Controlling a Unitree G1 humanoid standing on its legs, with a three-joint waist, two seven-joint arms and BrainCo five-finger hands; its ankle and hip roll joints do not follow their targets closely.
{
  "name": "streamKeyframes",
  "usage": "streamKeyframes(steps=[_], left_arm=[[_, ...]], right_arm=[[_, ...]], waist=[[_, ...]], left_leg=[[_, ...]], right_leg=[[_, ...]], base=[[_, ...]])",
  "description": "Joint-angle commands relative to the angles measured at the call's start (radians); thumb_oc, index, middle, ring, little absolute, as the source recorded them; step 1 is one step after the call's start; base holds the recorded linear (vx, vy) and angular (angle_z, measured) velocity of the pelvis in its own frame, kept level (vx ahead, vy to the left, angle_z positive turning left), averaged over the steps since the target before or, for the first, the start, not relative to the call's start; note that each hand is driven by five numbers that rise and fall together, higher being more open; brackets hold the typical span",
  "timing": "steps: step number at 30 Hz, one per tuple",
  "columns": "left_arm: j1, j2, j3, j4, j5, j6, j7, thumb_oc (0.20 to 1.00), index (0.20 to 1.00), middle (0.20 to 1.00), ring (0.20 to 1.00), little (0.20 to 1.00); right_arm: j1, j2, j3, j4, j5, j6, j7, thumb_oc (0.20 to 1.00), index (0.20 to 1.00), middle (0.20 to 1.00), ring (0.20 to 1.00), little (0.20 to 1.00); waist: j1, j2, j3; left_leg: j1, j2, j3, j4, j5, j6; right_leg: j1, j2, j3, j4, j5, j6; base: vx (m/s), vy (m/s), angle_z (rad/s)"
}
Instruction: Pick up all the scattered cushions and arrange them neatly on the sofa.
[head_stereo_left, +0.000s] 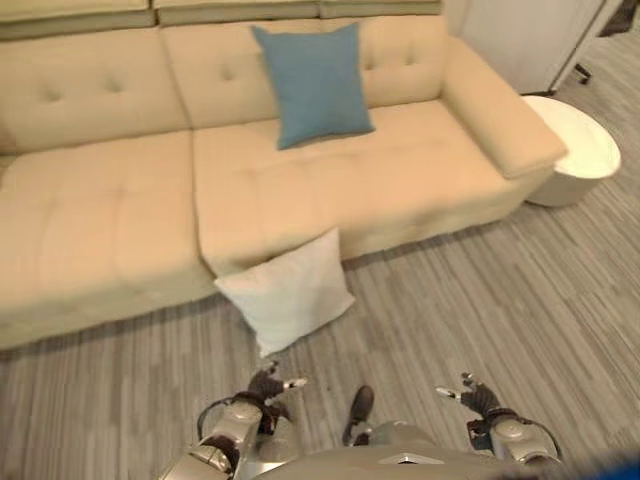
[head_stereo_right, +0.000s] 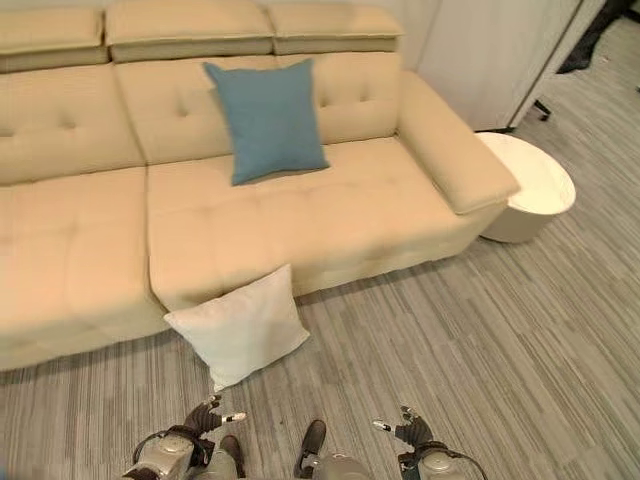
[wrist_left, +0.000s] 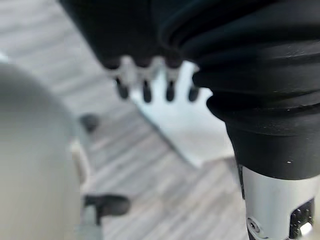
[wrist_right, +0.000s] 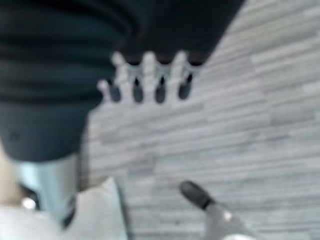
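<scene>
Beige sofa (head_stereo_left: 330, 190): the largest thing here, long and soft, with button-tufted seat and back cushions, a rounded padded arm at its right end and flat headrest pads along the top.
Floor (head_stereo_left: 480, 300): grey, streaked in fine stripes like planks or low carpet, running in front of the sofa.
Side table (head_stereo_left: 575, 150): a round white drum with a smooth tabletop, standing on the floor just beside the sofa's right arm.
Blue cushion (head_stereo_left: 315, 82): square, of matte woven cloth, propped upright against the sofa back on the right seat.
White cushion (head_stereo_left: 288, 290): square, pale and smooth, on the floor, one corner leaning against the sofa's front edge.
Left hand (head_stereo_left: 270, 385): low in the head views, just short of the white cushion, holding nothing; its dark-tipped silver fingers (wrist_left: 146, 91) hang straight and relaxed, in the wrist view, above the cushion's corner.
Right hand (head_stereo_left: 472, 393): low over bare floor, empty, fingers (wrist_right: 137, 90) loosely extended.
</scene>
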Motion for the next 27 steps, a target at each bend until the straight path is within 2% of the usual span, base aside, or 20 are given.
streamKeyframes(steps=[1, 5, 6, 7, 8, 10, 11, 12, 13, 14, 17, 19, 20, 21, 24, 27], left_arm=[[-0.007, 0.001, 0.009, 0.007, -0.021, -0.025, -0.008, 1.0, 1.0, 1.0, 1.0, 1.0], [0.0, 0.01, 0.019, 0.011, -0.021, -0.024, -0.01, 1.0, 1.0, 1.0, 1.0, 1.0], [0.002, 0.013, 0.026, 0.013, -0.021, -0.024, -0.008, 1.0, 1.0, 1.0, 1.0, 1.0], [0.002, 0.013, 0.026, 0.013, -0.021, -0.024, -0.008, 1.0, 1.0, 1.0, 1.0, 1.0], [0.003, 0.019, 0.03, 0.016, -0.021, -0.025, -0.005, 1.0, 1.0, 1.0, 1.0, 1.0], [-0.001, 0.026, 0.025, 0.01, -0.021, -0.027, -0.003, 1.0, 1.0, 1.0, 1.0, 1.0], [-0.003, 0.028, 0.025, 0.009, -0.019, -0.03, -0.005, 1.0, 1.0, 1.0, 1.0, 1.0], [-0.003, 0.032, 0.023, 0.005, -0.021, -0.037, -0.003, 1.0, 1.0, 1.0, 1.0, 1.0], [-0.008, 0.034, 0.024, -0.005, -0.025, -0.041, -0.001, 1.0, 1.0, 1.0, 1.0, 1.0], [-0.013, 0.036, 0.026, 0.0, -0.023, -0.042, 0.002, 1.0, 1.0, 1.0, 1.0, 1.0], [-0.01, 0.035, 0.029, 0.002, -0.023, -0.047, 0.006, 1.0, 1.0, 1.0, 1.0, 1.0], [-0.001, 0.035, 0.03, -0.003, -0.026, -0.047, 0.006, 1.0, 1.0, 1.0, 1.0, 1.0], [0.0, 0.035, 0.038, -0.012, -0.049, -0.047, 0.004, 1.0, 1.0, 1.0, 1.0, 1.0], [0.0, 0.035, 0.038, -0.012, -0.049, -0.047, 0.004, 1.0, 1.0, 1.0, 1.0, 1.0], [-0.016, 0.035, 0.034, -0.024, -0.062, -0.047, 0.013, 1.0, 1.0, 1.0, 1.0, 1.0], [-0.023, 0.04, 0.026, -0.042, -0.064, -0.047, 0.013, 1.0, 1.0, 1.0, 1.0, 1.0]], right_arm=[[-0.002, -0.016, -0.012, 0.014, 0.012, -0.014, -0.015, 1.0, 1.0, 1.0, 1.0, 1.0], [-0.016, -0.008, -0.004, 0.007, 0.004, -0.013, -0.014, 1.0, 1.0, 1.0, 1.0, 1.0], [-0.026, -0.007, -0.003, -0.005, 0.002, -0.013, -0.011, 1.0, 1.0, 1.0, 1.0, 1.0], [-0.026, -0.007, -0.003, -0.005, 0.002, -0.013, -0.011, 1.0, 1.0, 1.0, 1.0, 1.0], [-0.039, -0.005, 0.005, -0.016, -0.005, -0.014, -0.011, 1.0, 1.0, 1.0, 1.0, 1.0], [-0.044, -0.005, 0.015, -0.034, -0.006, -0.017, -0.012, 1.0, 1.0, 1.0, 1.0, 1.0], [-0.047, -0.004, 0.02, -0.037, -0.008, -0.016, -0.009, 1.0, 1.0, 1.0, 1.0, 1.0], [-0.053, -0.01, 0.033, -0.051, -0.013, -0.018, -0.007, 1.0, 1.0, 1.0, 1.0, 1.0], [-0.06, -0.015, 0.036, -0.055, -0.016, -0.018, -0.009, 1.0, 1.0, 1.0, 1.0, 1.0], [-0.063, -0.013, 0.041, -0.067, -0.018, -0.019, -0.01, 1.0, 1.0, 1.0, 1.0, 1.0], [-0.052, -0.014, 0.041, -0.08, -0.019, -0.02, -0.006, 1.0, 1.0, 1.0, 1.0, 1.0], [-0.043, -0.019, 0.047, -0.092, -0.026, -0.021, -0.006, 1.0, 1.0, 1.0, 1.0, 1.0], [-0.035, -0.03, 0.042, -0.104, -0.019, -0.028, -0.007, 1.0, 1.0, 1.0, 1.0, 1.0], [-0.035, -0.03, 0.042, -0.104, -0.019, -0.028, -0.007, 1.0, 1.0, 1.0, 1.0, 1.0], [-0.029, -0.041, 0.036, -0.121, 0.0, -0.034, -0.015, 1.0, 1.0, 1.0, 1.0, 1.0], [-0.013, -0.05, 0.038, -0.146, 0.004, -0.037, -0.016, 1.0, 1.0, 1.0, 1.0, 1.0]], waist=[[-0.017, 0.029, -0.049], [0.0, 0.031, -0.058], [0.008, 0.038, -0.055], [0.009, 0.038, -0.055], [0.011, 0.044, -0.046], [0.0, 0.051, -0.034], [-0.004, 0.058, -0.035], [-0.014, 0.065, -0.031], [-0.015, 0.064, -0.029], [-0.017, 0.059, -0.029], [-0.031, 0.055, -0.03], [-0.025, 0.051, -0.037], [-0.019, 0.049, -0.039], [-0.021, 0.049, -0.039], [-0.022, 0.049, -0.038], [-0.032, 0.039, -0.033]], left_leg=[[0.0, -0.039, -0.074, -0.062, 0.045, 0.037], [0.028, -0.07, -0.092, -0.069, 0.015, 0.065], [0.037, -0.092, -0.094, -0.077, 0.011, 0.095], [0.037, -0.092, -0.094, -0.077, 0.011, 0.095], [0.05, -0.106, -0.105, -0.08, 0.002, 0.112], [0.06, -0.116, -0.134, -0.082, -0.002, 0.121], [0.066, -0.118, -0.148, -0.086, -0.005, 0.121], [0.09, -0.124, -0.18, -0.104, -0.006, 0.114], [0.099, -0.129, -0.196, -0.112, -0.007, 0.104], [0.106, -0.132, -0.204, -0.117, -0.009, 0.1], [0.121, -0.131, -0.245, -0.107, -0.019, 0.092], [0.118, -0.124, -0.255, -0.103, -0.015, 0.078], [0.11, -0.11, -0.279, -0.105, -0.004, 0.061], [0.109, -0.11, -0.28, -0.105, -0.004, 0.061], [0.073, -0.086, -0.308, -0.099, 0.021, 0.031], [0.037, -0.068, -0.293, -0.039, 0.022, 0.014]], right_leg=[[0.092, -0.049, 0.089, 0.09, -0.092, 0.155], [0.099, -0.09, 0.089, 0.161, -0.111, 0.17], [0.065, -0.128, 0.093, 0.247, -0.089, 0.174], [0.065, -0.128, 0.093, 0.248, -0.089, 0.174], [0.027, -0.152, 0.116, 0.34, -0.053, 0.187], [-0.022, -0.138, 0.19, 0.421, -0.033, 0.195], [-0.042, -0.122, 0.227, 0.418, -0.039, 0.19], [-0.068, -0.083, 0.288, 0.353, -0.064, 0.179], [-0.076, -0.079, 0.307, 0.252, -0.037, 0.183], [-0.095, -0.074, 0.317, 0.208, -0.02, 0.187], [-0.083, -0.057, 0.364, 0.192, -0.019, 0.193], [-0.063, -0.052, 0.354, 0.173, -0.024, 0.183], [-0.043, -0.045, 0.324, 0.154, -0.034, 0.172], [-0.042, -0.045, 0.323, 0.153, -0.034, 0.172], [-0.027, -0.037, 0.267, 0.134, -0.049, 0.149], [-0.006, -0.032, 0.236, 0.127, -0.067, 0.13]], base=[[0.18, 0.14, 0.04], [0.16, 0.205, 0.07], [0.1, 0.231, 0.04], [0.11, 0.278, -0.01], [0.1, 0.164, 0.08], [0.12, 0.149, -0.03], [0.19, 0.069, 0.26], [0.26, -0.005, 0.58], [0.28, -0.062, 0.69], [0.22, -0.103, 0.4], [0.17, -0.099, 0.35], [0.15, -0.198, 0.93], [0.1, -0.197, 0.75], [0.09, -0.244, 0.41], [0.05, -0.192, 0.64], [0.04, -0.145, 0.49]])
